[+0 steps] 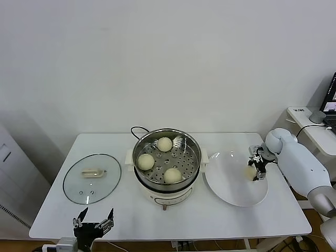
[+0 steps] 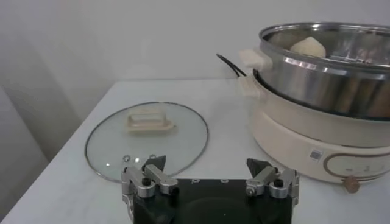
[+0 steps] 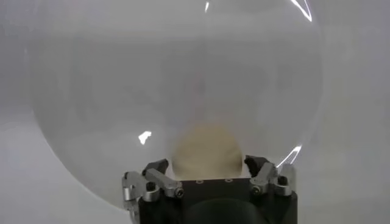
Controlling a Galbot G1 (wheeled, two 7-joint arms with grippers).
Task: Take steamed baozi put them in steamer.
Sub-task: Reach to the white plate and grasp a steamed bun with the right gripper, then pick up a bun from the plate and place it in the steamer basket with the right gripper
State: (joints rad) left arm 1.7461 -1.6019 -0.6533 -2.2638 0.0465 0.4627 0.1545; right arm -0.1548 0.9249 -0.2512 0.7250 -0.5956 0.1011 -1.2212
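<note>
We had our right gripper [image 1: 255, 171] fingers closing around the fourth cream-white round baozi [image 1: 251, 171] at the white plate's [image 1: 231, 195] 3 o'clock edge; next, lift toward the steel steamer basket [image 1: 193, 148]. Left gripper [image 1: 94, 219] parked, fingers apart.

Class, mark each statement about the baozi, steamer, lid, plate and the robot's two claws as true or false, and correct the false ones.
1. Three steamed baozi lie in the steamer. True.
2. The glass lid covers the steamer. False: it lies flat on the table, to the steamer's left.
3. The right claw is at a fourth baozi over the white plate. True.
4. The left claw grips the lid's handle. False: it is open and empty, near the table's front edge.
</note>
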